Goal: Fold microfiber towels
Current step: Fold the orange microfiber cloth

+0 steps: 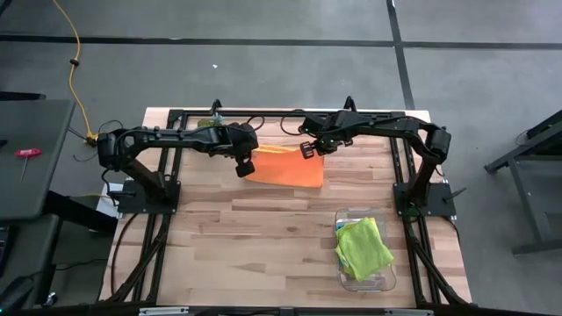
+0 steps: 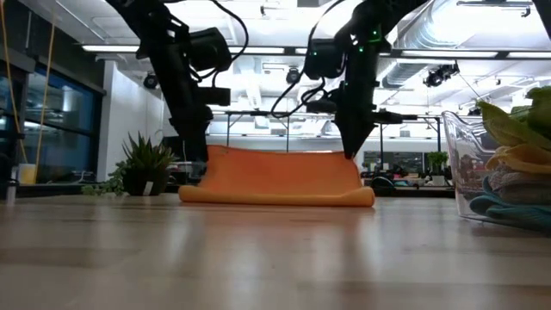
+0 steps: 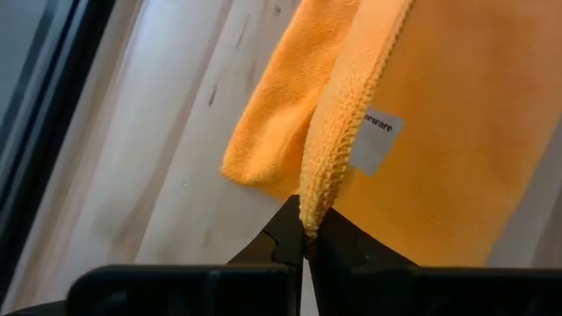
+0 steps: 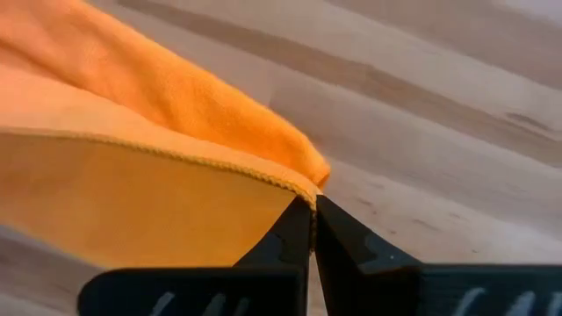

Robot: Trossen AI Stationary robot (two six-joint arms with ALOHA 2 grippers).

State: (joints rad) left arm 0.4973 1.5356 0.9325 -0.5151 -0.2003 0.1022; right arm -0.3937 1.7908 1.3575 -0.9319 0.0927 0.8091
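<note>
An orange microfiber towel [image 1: 285, 167] lies at the table's far middle, folded over on itself. Its folded edge [image 2: 275, 197] rests on the table, and its upper layer is raised along the far edge. My left gripper [image 1: 245, 165] is shut on the towel's left corner and my right gripper [image 1: 309, 150] is shut on its right corner. Both also show in the low view, left [image 2: 199, 157] and right [image 2: 351, 153]. A lime green towel [image 1: 362, 244] lies on top of other towels in a clear bin [image 1: 387, 279]. My left gripper pinches the raised corner of the orange towel at its stitched hem [image 3: 309, 209] between its two fingers, coming from above. The upper layer hangs from the hold toward the fold on the table, and a white label [image 3: 378, 140] shows near the corner. My right gripper pinches the towel's other raised corner at the hem [image 4: 301, 193] between its two fingertips, coming from above. The hemmed edge runs nearly straight away from the hold toward the other gripper. The layer below lies on the table.
A small dark-green plant clump [image 2: 142, 168] stands at the table's far left, close behind my left gripper. The clear bin [image 2: 465, 164] stands at the near right. Bare wood [image 1: 255, 237] lies in front of the towel. The black frame rails [image 1: 281, 114] run along the far edge.
</note>
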